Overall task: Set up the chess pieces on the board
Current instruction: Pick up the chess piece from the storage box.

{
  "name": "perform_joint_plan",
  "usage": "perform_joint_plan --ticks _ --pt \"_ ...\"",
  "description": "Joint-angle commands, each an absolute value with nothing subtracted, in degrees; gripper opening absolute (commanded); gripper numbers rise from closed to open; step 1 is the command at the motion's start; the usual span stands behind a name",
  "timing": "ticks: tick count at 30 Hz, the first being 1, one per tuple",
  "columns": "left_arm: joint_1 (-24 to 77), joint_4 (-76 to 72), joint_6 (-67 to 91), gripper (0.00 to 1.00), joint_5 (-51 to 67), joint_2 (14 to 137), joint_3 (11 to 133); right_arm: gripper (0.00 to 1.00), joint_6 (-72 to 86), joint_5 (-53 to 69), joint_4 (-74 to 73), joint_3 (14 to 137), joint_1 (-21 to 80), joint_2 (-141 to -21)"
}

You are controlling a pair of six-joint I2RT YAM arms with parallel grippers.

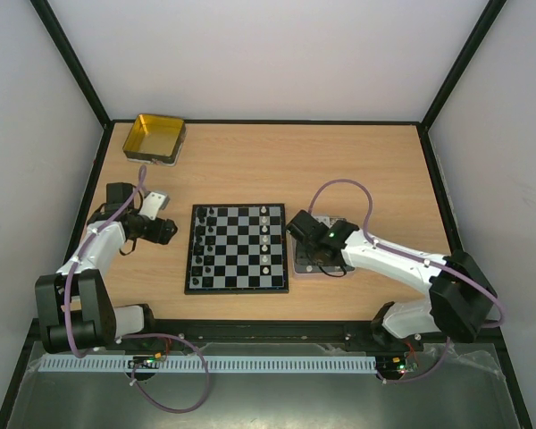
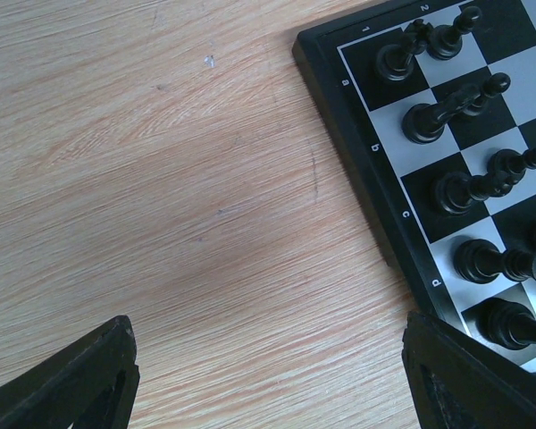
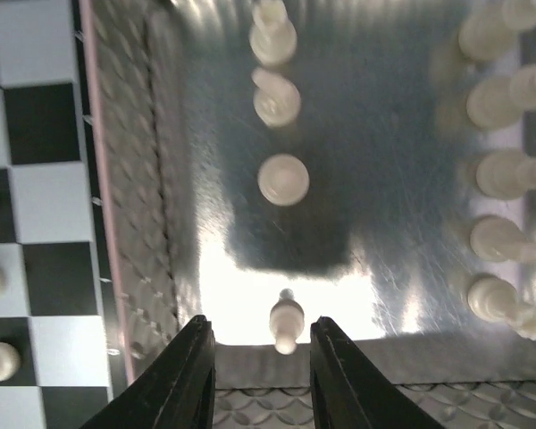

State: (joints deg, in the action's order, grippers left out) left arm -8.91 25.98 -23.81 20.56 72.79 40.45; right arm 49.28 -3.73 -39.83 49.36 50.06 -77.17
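Note:
The chessboard (image 1: 238,248) lies mid-table, with black pieces (image 1: 207,241) in its left columns and several white pieces (image 1: 265,239) toward its right. My right gripper (image 3: 261,338) is open over the silver tray (image 3: 375,134), its fingers either side of a white pawn (image 3: 287,320) without touching it. More white pieces (image 3: 283,179) stand in the tray, with a row along its right side (image 3: 498,172). My left gripper (image 2: 268,371) is open and empty over bare wood, just left of the board's corner (image 2: 339,98), beside the black pieces (image 2: 447,112).
A yellow square tin (image 1: 155,138) sits at the back left. The silver tray (image 1: 297,260) rests against the board's right edge, largely under my right arm. Pale walls frame the table.

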Motion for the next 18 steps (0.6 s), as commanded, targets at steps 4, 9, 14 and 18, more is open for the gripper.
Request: perform_joint_plan --ticks 4,9,14,18 --pt "-8.10 25.62 -23.48 0.81 21.01 73.94 40.73 0.32 48.14 -1.26 -39.23 46.61 48.72 -77.95" --pt "-7.87 25.32 -23.12 0.81 20.57 75.41 41.12 0.35 47.09 0.17 -38.20 46.48 47.65 -79.33" --pt "-7.82 25.31 -22.94 0.81 19.68 75.87 41.00 0.35 46.35 2.04 -36.65 46.17 47.00 -81.55" --pt "-7.82 25.23 -22.83 0.81 18.87 75.71 40.78 0.35 46.41 3.59 -34.99 45.00 46.49 -82.46"
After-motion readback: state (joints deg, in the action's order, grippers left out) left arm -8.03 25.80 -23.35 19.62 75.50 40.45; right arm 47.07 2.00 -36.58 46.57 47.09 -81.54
